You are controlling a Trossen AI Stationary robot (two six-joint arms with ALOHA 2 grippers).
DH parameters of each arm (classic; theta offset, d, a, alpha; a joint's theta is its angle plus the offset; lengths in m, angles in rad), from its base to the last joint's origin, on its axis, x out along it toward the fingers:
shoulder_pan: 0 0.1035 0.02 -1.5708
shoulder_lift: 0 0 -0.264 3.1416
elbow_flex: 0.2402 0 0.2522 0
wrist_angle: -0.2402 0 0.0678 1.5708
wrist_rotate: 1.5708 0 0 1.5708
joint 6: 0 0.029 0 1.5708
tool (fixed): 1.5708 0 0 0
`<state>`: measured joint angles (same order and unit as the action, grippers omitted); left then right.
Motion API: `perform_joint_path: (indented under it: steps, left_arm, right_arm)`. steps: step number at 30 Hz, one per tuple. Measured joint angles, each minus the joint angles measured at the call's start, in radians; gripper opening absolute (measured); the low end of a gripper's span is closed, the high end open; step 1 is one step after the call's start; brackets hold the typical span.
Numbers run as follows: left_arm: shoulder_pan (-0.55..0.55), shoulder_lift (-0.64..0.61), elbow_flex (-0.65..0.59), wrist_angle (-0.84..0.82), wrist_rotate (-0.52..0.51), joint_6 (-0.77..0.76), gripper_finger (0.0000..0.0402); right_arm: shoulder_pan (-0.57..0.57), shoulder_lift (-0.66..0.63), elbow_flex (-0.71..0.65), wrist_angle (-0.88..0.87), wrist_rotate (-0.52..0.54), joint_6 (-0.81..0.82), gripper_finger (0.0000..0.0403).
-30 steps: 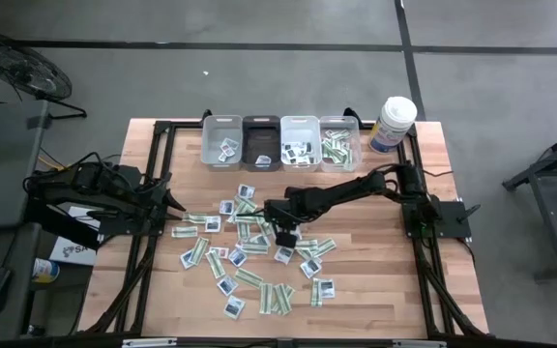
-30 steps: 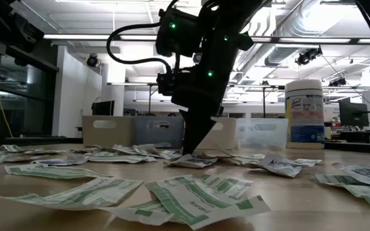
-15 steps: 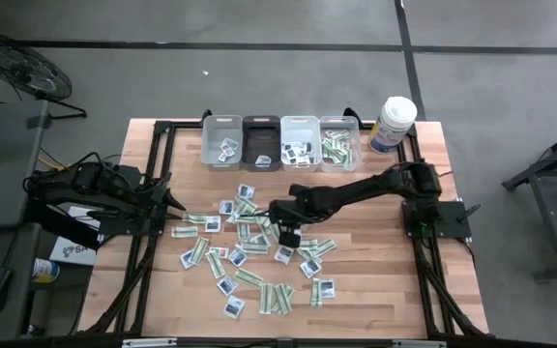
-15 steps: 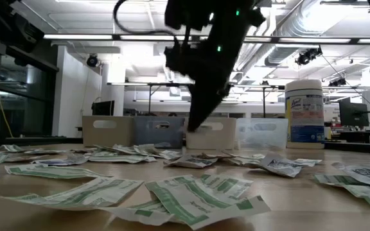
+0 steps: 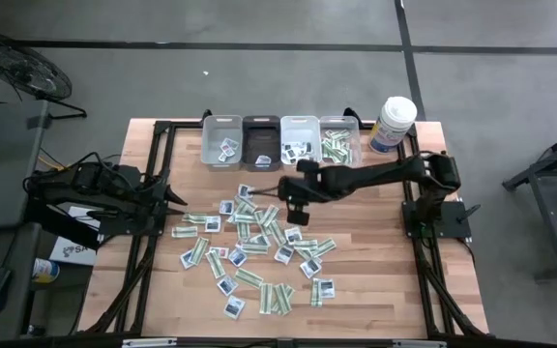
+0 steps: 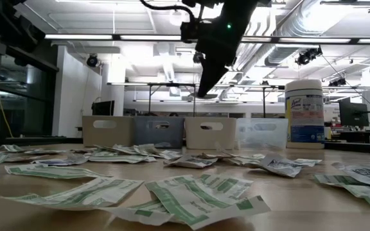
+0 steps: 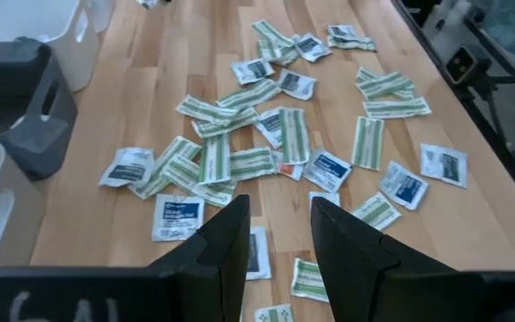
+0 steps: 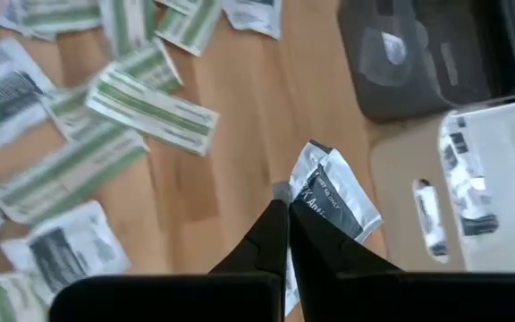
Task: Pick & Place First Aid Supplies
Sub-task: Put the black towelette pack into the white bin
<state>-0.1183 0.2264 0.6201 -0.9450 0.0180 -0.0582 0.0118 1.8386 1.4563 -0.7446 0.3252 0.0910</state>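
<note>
Several green-and-white strip packets and squarish white packets with dark marks, the first aid supplies point(image 5: 259, 242), lie flat and scattered on the wooden table's middle. My right gripper point(image 5: 288, 196) hangs above the table between the pile and the bins, its fingertips point(image 6: 202, 95) a little above the bin tops, shut on one white packet with dark print point(image 8: 333, 201). My left gripper point(image 5: 172, 198) waits at the table's left edge; its fingers point(image 7: 278, 215) stand open with nothing between them. My right gripper pinches the white packet at one edge point(image 8: 304, 199) between its two fingertips. The fingers slant steeply down from the table's right side. The packet sticks out beyond the fingertips, lifted clear of the table, its free end a little crumpled.
Four small bins stand in a row at the far edge: clear point(image 5: 222, 142), dark point(image 5: 261, 142), clear point(image 5: 300, 142) and clear point(image 5: 339, 142), each with a few packets inside. A tall white canister point(image 5: 395, 124) stands to their right. Bare wood lies on the table's right side.
My right gripper has risen from the pile of packets, where its tips were down among them, and drawn back toward the far edge and the bins. It has carried one white packet up clear of the table. The other packets lie as before.
</note>
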Motion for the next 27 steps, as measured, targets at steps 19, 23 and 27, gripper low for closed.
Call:
perform_joint_path:
  steps: [19,23,27]
  left_arm:
    - [0.0,0.0,0.0,0.01,-0.233,-0.185,0.0119]
    - [0.0,0.0,0.0,0.01,-0.278,-0.222,0.0119]
    - [0.0,0.0,0.0,0.022,-0.297,-0.235,0.0119]
  right_arm:
    - [-0.346,-0.018,0.0,0.001,-0.195,-0.591,0.0]
    - [-0.422,-0.018,0.0,0.032,-0.284,-0.778,0.0]
    - [-0.48,-0.015,0.0,0.094,-0.385,-0.932,0.0]
